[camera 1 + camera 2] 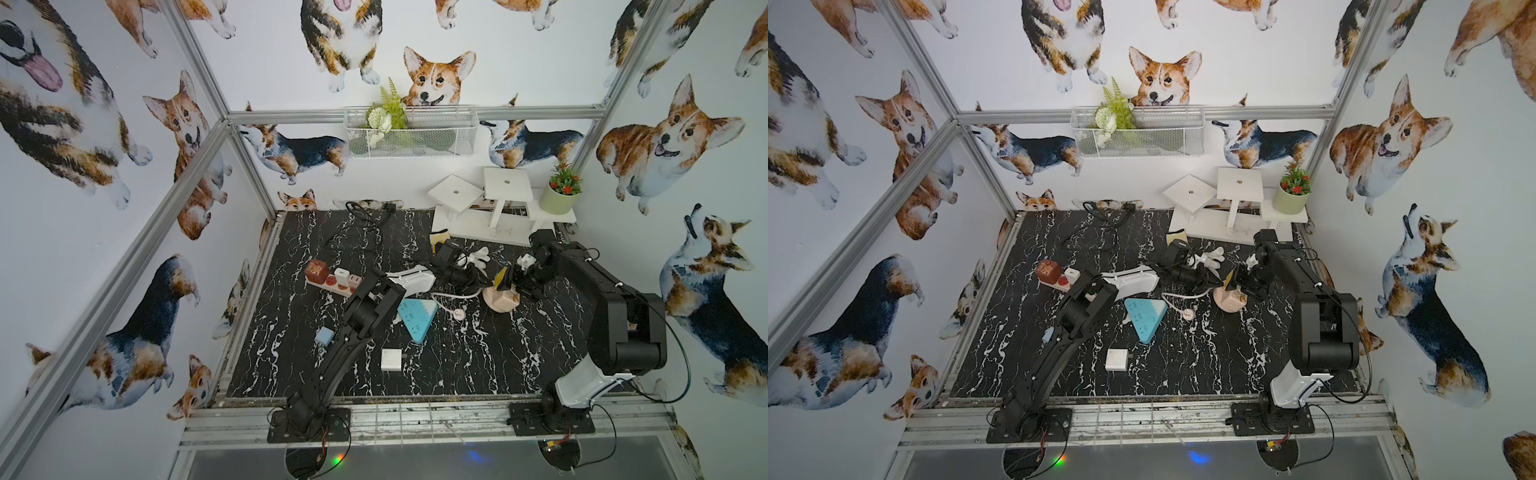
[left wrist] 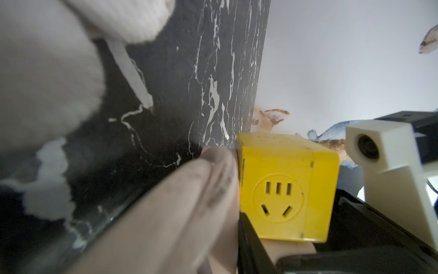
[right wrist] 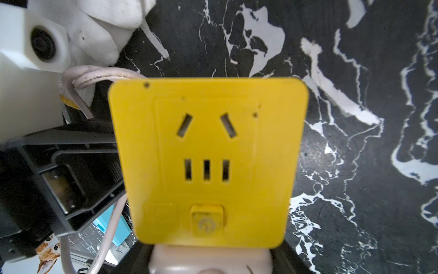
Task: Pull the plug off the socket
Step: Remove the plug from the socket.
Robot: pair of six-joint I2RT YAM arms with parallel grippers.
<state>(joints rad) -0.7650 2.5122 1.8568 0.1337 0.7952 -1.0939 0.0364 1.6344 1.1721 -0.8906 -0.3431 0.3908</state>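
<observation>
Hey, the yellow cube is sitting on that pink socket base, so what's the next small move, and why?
Probably pull the yellow cube gently off the pink base, straight along its plug axis. It sits seated on the base, centred in the right wrist view, and the left pincer lies shut right beside it. Whether anything grips the cube yet, I cannot tell.

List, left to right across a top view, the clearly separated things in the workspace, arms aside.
brown cube → white square adapter → pink socket base → green plant pot
</observation>
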